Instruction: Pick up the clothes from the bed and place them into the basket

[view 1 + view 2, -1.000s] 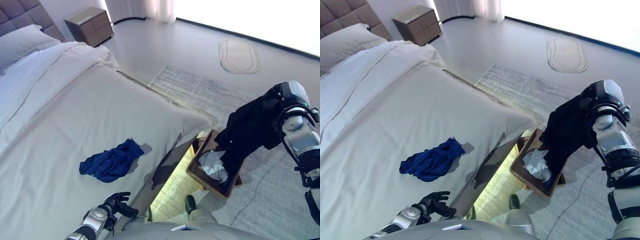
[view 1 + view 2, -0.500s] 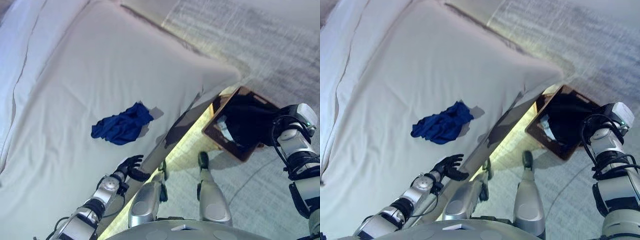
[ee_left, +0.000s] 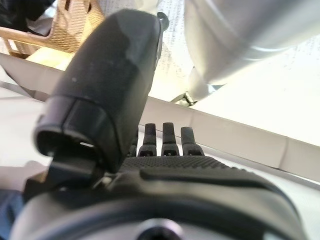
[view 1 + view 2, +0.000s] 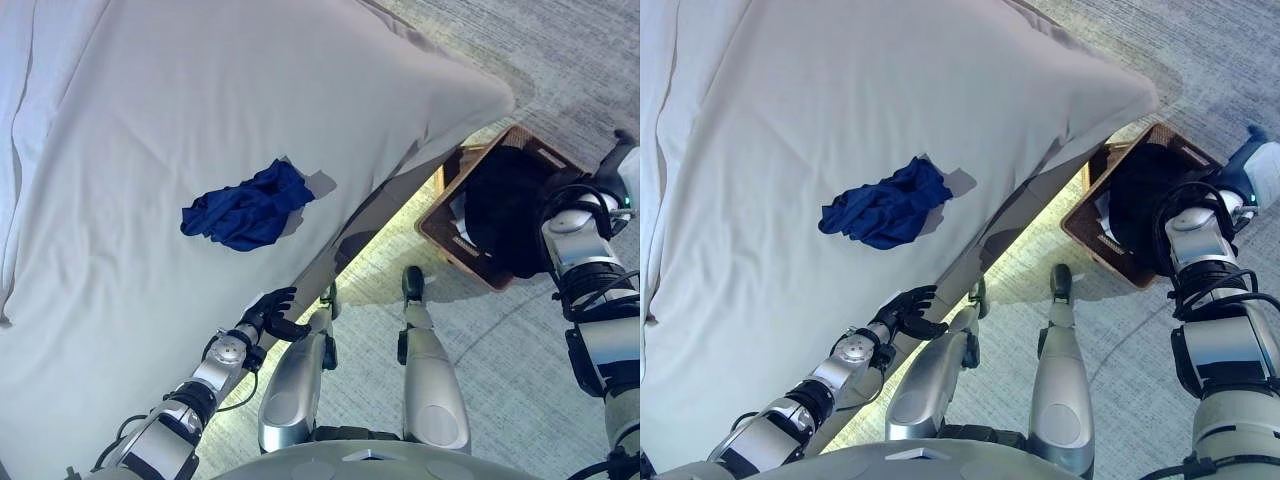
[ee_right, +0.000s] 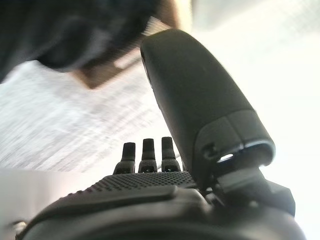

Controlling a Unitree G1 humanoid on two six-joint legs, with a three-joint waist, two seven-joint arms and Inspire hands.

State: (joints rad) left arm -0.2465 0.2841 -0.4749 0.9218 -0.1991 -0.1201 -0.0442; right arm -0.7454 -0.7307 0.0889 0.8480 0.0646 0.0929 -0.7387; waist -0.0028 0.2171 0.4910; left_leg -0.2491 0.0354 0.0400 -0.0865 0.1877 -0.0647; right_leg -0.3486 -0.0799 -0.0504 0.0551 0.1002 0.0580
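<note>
A crumpled blue garment (image 4: 245,207) lies on the white bed (image 4: 150,120), near its side edge. A brown basket (image 4: 523,137) stands on the floor by the bed's corner with a black garment (image 4: 505,205) lying in it. My right hand (image 5: 150,190) is open and empty, fingers straight, just beside the basket (image 5: 100,75), with the black garment (image 5: 65,30) past its thumb. My left hand (image 4: 268,312) is open and empty at the bed's side edge, below the blue garment; its straight fingers (image 3: 170,135) show in the left wrist view.
A grey rug (image 4: 520,330) covers the floor around the basket. A pale cloth (image 4: 458,210) shows in the basket under the black garment. A lit strip (image 4: 370,250) runs under the bed's edge.
The camera has tilted down. My right hand came down to the basket and let go of the black garment, which now lies in it. The left hand has stayed at the bed's edge.
</note>
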